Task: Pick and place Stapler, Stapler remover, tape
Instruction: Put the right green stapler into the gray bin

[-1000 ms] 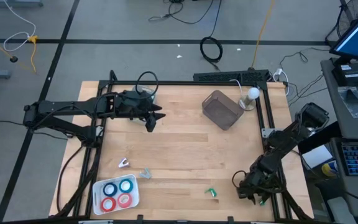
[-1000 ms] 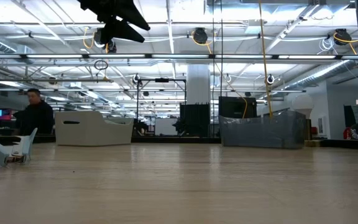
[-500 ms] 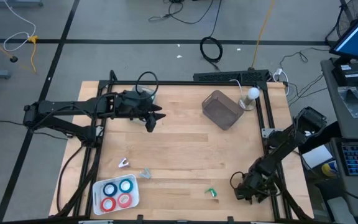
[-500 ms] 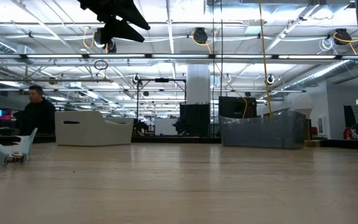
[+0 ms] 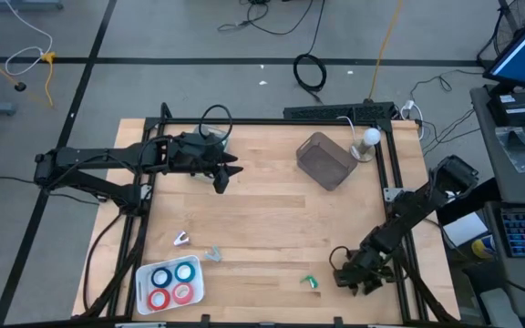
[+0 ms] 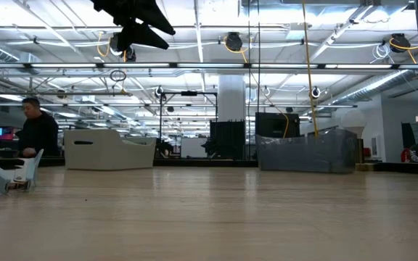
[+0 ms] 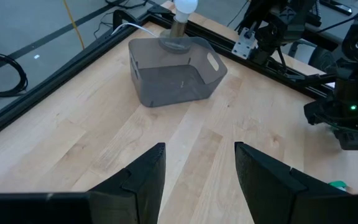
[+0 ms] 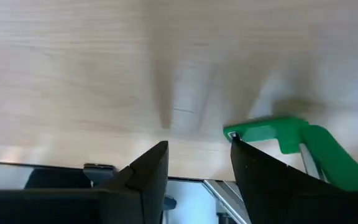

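A small green tool [image 5: 311,281] lies on the wood near the table's front edge; whether it is the stapler or the stapler remover I cannot tell. My right gripper [image 5: 337,271] stands open just to its right and low over the table. In the right wrist view, the green tool [image 8: 291,132] shows just beyond one finger [image 8: 260,180]. A small white item [image 5: 181,239] and a small grey item [image 5: 213,253] lie at the front left. The tape rolls [image 5: 172,283], blue and red, rest in a white tray [image 5: 142,273]. My left gripper [image 5: 226,173] hangs open, high over the far left.
A grey translucent bin [image 5: 326,160] stands at the far right, beside a lamp with a white ball [image 5: 369,138]. A black frame rail [image 5: 392,182] runs along the table's edges. A person [image 6: 35,134] stands in the room beyond the table.
My right gripper has gone toward the table's left along the near edge, closer to the green tool. It has sunk a little and tipped further down. The green tool and the other things have stayed where they were.
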`<action>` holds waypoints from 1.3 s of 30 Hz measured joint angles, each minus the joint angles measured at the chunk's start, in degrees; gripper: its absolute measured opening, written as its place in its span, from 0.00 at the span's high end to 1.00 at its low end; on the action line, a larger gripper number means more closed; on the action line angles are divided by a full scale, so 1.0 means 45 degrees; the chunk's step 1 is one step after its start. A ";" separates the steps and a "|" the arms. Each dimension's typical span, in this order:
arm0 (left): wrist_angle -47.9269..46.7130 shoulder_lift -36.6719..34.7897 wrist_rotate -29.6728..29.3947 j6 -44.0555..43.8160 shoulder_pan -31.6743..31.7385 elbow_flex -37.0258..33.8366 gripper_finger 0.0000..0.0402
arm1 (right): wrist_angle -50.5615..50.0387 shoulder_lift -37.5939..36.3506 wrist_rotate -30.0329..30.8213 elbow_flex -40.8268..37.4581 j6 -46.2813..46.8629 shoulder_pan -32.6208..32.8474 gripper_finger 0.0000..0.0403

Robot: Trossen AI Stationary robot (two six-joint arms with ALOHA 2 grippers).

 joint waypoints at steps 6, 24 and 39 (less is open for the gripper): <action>-0.0003 0.0000 0.0000 0.0005 -0.0029 0.0000 0.51 | -0.0099 -0.0001 -0.0019 0.0006 -0.1599 -0.0754 0.58; 0.0034 0.0000 0.0010 0.0010 -0.0044 -0.0005 0.51 | -0.2808 -0.3415 0.3023 -0.0025 -0.2877 -0.1028 0.58; 0.0021 0.0000 -0.0010 0.0238 -0.0141 -0.0005 0.51 | -0.5622 -0.5539 0.2560 -0.0008 0.0375 0.0471 0.58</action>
